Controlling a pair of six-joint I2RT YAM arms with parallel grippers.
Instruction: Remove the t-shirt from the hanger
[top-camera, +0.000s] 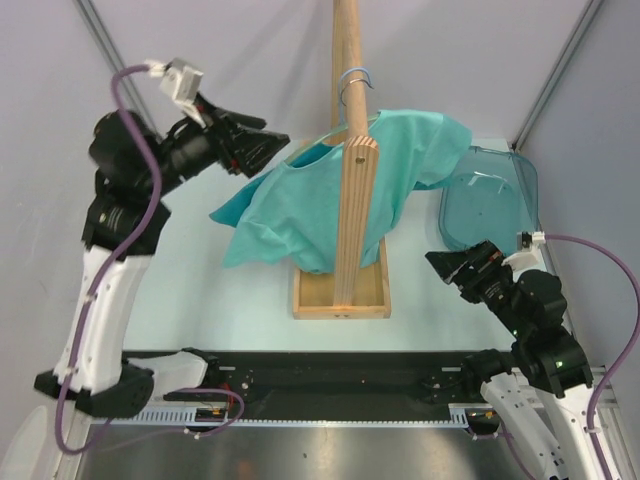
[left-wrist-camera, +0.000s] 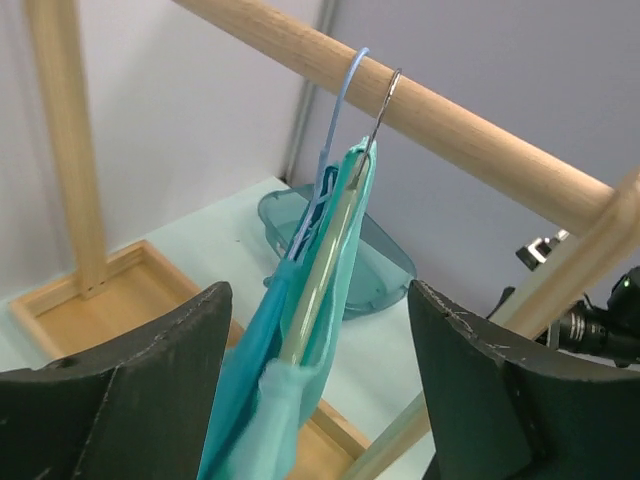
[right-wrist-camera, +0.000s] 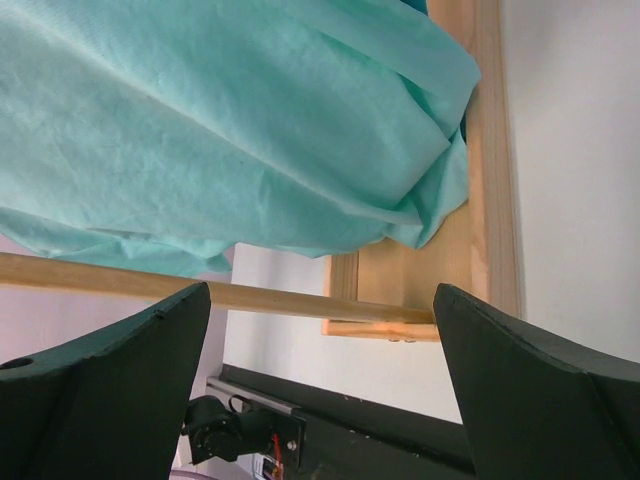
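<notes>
Our left gripper (top-camera: 262, 148) (left-wrist-camera: 315, 300) is spread wide. In its wrist view its two black fingers (left-wrist-camera: 130, 390) stand on either side of the teal short-sleeved t-shirt (top-camera: 300, 210) (left-wrist-camera: 250, 400) (right-wrist-camera: 220, 130) without touching it, and it sits just left of the pale wooden clothes rack (top-camera: 355, 190). Our right gripper (top-camera: 455, 265) (right-wrist-camera: 320, 300) is also wide apart and grips nothing. It is low down, right of the rack's foot, and faces the cloth. The t-shirt hangs on a slim pale hanger with a wire hook (left-wrist-camera: 320, 270), and the hook sits over the rack's round rail beside a thin blue loop (left-wrist-camera: 345, 85). The hanger's long axis runs crosswise to the rail. One shoulder points left of the rack towards our left gripper, and the other points right. The collar sits up at the hook and the body falls straight down. The rack's foot is a shallow wooden tray (top-camera: 340, 300) (right-wrist-camera: 490, 150) that holds the upright post. The shirt's lower folds reach down to this tray, though we cannot tell whether they rest on it. Right of the rack, near the far sleeve, a translucent blue plastic tub (top-camera: 490, 195) (left-wrist-camera: 385, 260) lies on the pale table (top-camera: 190, 300).
</notes>
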